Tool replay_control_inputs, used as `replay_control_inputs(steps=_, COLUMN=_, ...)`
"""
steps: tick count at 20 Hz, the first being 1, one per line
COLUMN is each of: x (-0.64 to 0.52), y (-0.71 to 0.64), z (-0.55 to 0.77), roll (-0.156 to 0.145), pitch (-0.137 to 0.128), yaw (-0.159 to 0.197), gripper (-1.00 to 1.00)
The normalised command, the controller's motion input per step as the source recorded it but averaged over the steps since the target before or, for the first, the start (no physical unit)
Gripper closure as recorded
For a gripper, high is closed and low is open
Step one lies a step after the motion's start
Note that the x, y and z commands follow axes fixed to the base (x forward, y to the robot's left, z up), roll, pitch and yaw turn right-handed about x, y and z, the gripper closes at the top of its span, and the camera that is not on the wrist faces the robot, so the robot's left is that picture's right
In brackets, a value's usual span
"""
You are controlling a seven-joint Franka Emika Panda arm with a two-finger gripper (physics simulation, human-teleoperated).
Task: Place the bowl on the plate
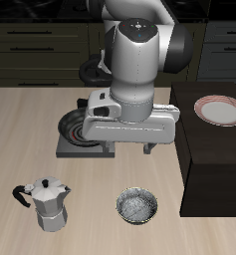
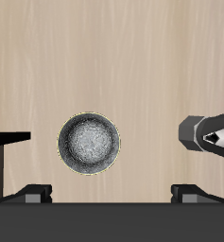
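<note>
The bowl [image 1: 136,207] is a small shiny metal bowl with a speckled inside, standing on the wooden table near its front edge. In the wrist view the bowl [image 2: 89,144] lies well below the gripper, apart from both fingers. The plate [image 1: 220,111], white with a red-pink ring, rests on top of a dark raised block. My gripper [image 1: 131,154] hangs high above the table, a little farther back than the bowl. Its fingers [image 2: 33,194] are spread wide and the gripper [image 2: 112,194] is open with nothing held.
A silver moka pot [image 1: 48,202] stands beside the bowl near the front edge and shows in the wrist view as the moka pot [image 2: 210,134]. A black frying pan with a red spiral [image 1: 78,127] sits on a burner farther back. The dark block [image 1: 211,169] rises above the table.
</note>
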Motion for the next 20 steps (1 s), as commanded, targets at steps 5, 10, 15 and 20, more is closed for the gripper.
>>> replay_control_inputs(steps=5, x=0.01, y=-0.03, z=-0.21, roll=0.000, pitch=0.003, yaw=0.027, gripper=-1.00)
replay_control_inputs(steps=10, x=-0.01, y=0.03, z=-0.25, roll=0.005, pitch=0.025, yaw=0.008, gripper=-1.00)
replay_control_inputs(steps=15, x=0.00, y=-0.03, z=-0.32, roll=0.007, pitch=0.021, yaw=0.009, gripper=-1.00)
replay_control_inputs(steps=20, x=0.04, y=-0.03, z=-0.31, roll=-0.001, pitch=0.040, yaw=-0.007, gripper=-1.00)
